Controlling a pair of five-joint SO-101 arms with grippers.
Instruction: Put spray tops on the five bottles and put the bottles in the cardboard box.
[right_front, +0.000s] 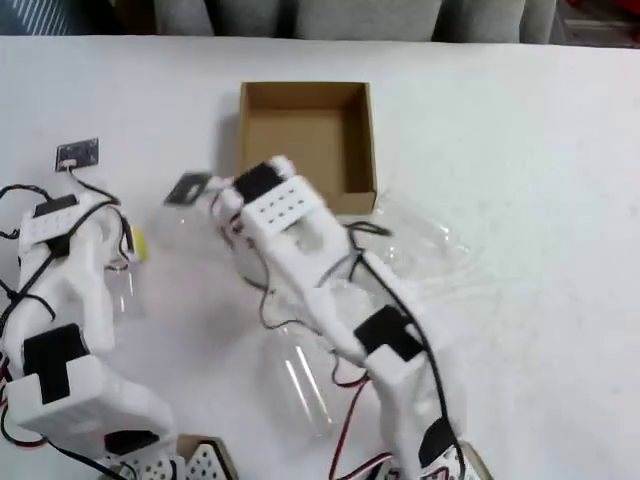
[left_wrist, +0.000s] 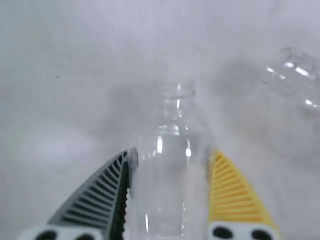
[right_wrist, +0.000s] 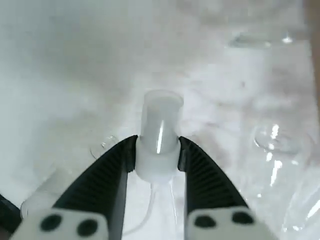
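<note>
My left gripper (left_wrist: 170, 157) is shut on a clear, uncapped bottle (left_wrist: 172, 150), its grey and yellow fingers against the bottle's sides and the open neck pointing away from the wrist. In the high view this gripper (right_front: 125, 255) sits at the table's left side. My right gripper (right_wrist: 157, 145) is shut on a white spray top (right_wrist: 160, 130) with a clear cap and a thin tube hanging below it. In the high view the right gripper (right_front: 215, 200) is just left of the cardboard box (right_front: 358, 140), which is open with nothing inside.
Several clear bottles lie loose on the white table: one (right_front: 305, 385) beside the right arm, others (right_front: 425, 240) right of the box's front corner. Another uncapped bottle (left_wrist: 295, 75) lies close to the held one. The small dark board (right_front: 78, 153) on a wire far left is my left wrist camera.
</note>
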